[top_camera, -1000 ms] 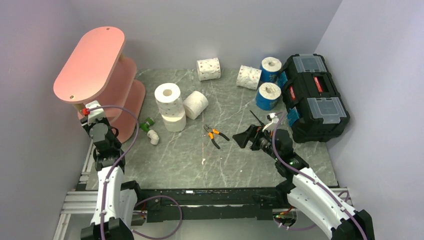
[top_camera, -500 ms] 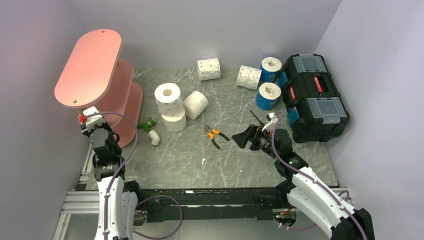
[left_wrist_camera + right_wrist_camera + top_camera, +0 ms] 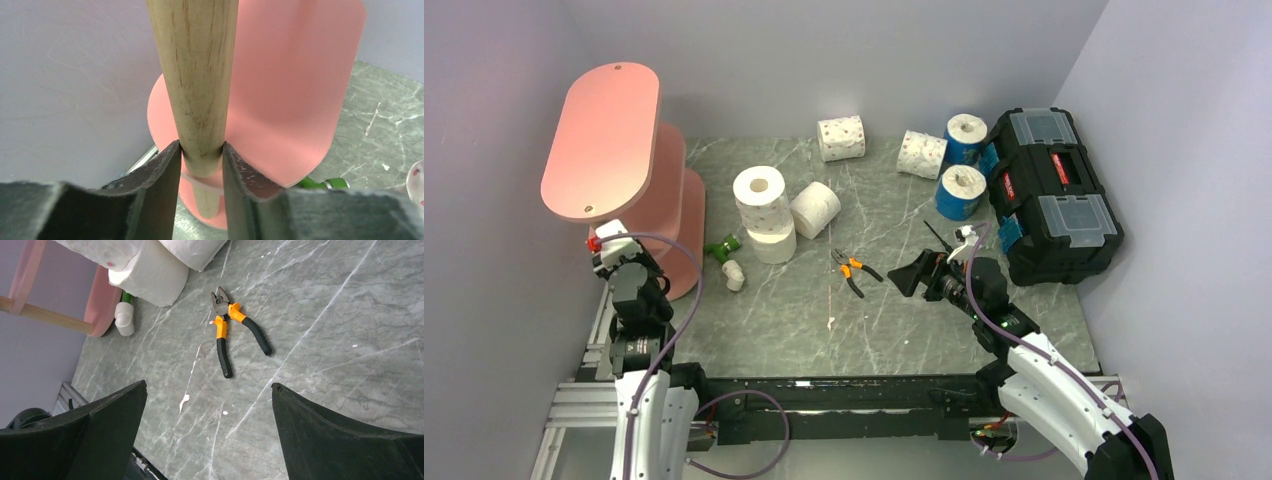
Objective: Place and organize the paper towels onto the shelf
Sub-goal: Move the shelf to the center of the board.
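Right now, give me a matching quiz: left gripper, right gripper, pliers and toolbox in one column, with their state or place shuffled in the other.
1 left gripper
2 right gripper
3 pliers
4 toolbox

A at the right edge of the table
B clamped on a shelf post
C lying mid-table
D open, holding nothing

Pairs: 1-B, 2-D, 3-C, 4-A

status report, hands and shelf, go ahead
Left hand clamped on a wooden post of the shelf. Right hand open, empty, to the right of loose pliers. Paper towels all on the table, none seen shelved.
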Robot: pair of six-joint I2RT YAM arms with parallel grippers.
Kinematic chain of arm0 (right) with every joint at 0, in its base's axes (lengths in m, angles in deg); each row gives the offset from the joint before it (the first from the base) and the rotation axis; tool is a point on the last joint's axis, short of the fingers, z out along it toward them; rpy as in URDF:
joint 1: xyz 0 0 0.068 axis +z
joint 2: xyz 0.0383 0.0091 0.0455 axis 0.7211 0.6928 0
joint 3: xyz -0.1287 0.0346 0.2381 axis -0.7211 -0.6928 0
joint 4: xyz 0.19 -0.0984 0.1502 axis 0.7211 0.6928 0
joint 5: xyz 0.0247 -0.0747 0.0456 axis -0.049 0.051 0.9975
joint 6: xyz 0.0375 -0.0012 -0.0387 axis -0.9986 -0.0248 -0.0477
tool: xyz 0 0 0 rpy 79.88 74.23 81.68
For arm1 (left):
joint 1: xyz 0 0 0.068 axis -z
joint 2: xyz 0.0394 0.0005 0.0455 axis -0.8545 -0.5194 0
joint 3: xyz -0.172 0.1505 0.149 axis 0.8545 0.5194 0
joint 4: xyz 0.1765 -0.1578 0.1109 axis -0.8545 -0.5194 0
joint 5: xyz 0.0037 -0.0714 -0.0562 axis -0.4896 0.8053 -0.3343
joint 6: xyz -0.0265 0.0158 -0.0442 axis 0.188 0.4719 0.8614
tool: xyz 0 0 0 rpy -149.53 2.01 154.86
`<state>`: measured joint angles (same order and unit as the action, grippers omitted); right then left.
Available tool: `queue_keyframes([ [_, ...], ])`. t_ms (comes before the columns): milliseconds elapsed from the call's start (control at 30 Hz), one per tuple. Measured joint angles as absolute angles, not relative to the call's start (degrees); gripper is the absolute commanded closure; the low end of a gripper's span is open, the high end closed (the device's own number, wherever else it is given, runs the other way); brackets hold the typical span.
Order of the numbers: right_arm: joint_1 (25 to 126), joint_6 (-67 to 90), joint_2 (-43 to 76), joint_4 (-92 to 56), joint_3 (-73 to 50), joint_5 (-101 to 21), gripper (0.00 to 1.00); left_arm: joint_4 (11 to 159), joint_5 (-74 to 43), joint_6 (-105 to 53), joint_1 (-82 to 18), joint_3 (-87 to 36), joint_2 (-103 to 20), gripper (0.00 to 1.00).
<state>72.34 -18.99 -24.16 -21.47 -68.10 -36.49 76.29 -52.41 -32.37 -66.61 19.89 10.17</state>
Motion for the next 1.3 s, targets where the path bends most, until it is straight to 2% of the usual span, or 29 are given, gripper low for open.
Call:
queue_keyframes([
  [67,72.34,-18.99,-24.12,-21.47,-68.1,-36.49,0.03,74.63,-52.96,-32.16,-66.37,18.8,9.82,0.28],
  [100,72.34,-18.99,-24.1,-21.47,-68.1,-36.49,0.02,74.15,-53.41,-32.4,-66.34,18.23,9.64,0.24],
  [167,72.34,-18.99,-24.08,-21.47,-68.1,-36.51,0.03,73.76,-54.64,-32.53,-66.21,16.81,9.4,0.21],
  [233,72.34,-18.99,-24.08,-21.47,-68.1,-36.51,0.03,74.06,-55.8,-33.29,-66.21,15.81,9.42,0.22],
  [333,72.34,-18.99,-24.06,-21.47,-68.1,-36.51,0.03,75.75,-57.24,-35.91,-66.21,15.72,9.25,0.28],
  [467,72.34,-18.99,-23.99,-21.47,-68.1,-36.54,0.03,79.57,-57.24,-39.54,-66.39,16.02,7.26,0.51],
  [567,72.34,-18.96,-24.08,-21.44,-68.1,-36.67,0.03,82.74,-54.9,-41.01,-67.39,16.5,4.9,0.62],
  [800,72.34,-18.94,-24.73,-21.42,-68.1,-37.08,0.02,86.0,-54.11,-38.8,-69.54,16.48,1.64,0.99],
  [1100,72.34,-18.94,-23.27,-21.44,-68.08,-37.15,0.03,83.0,-50.66,-33.75,-69.97,16.46,4.31,1.0],
  [1300,72.34,-18.96,-22.7,-21.42,-67.62,-37.3,0.03,77.78,-50.62,-30.87,-65.97,15.15,6.71,1.0],
])
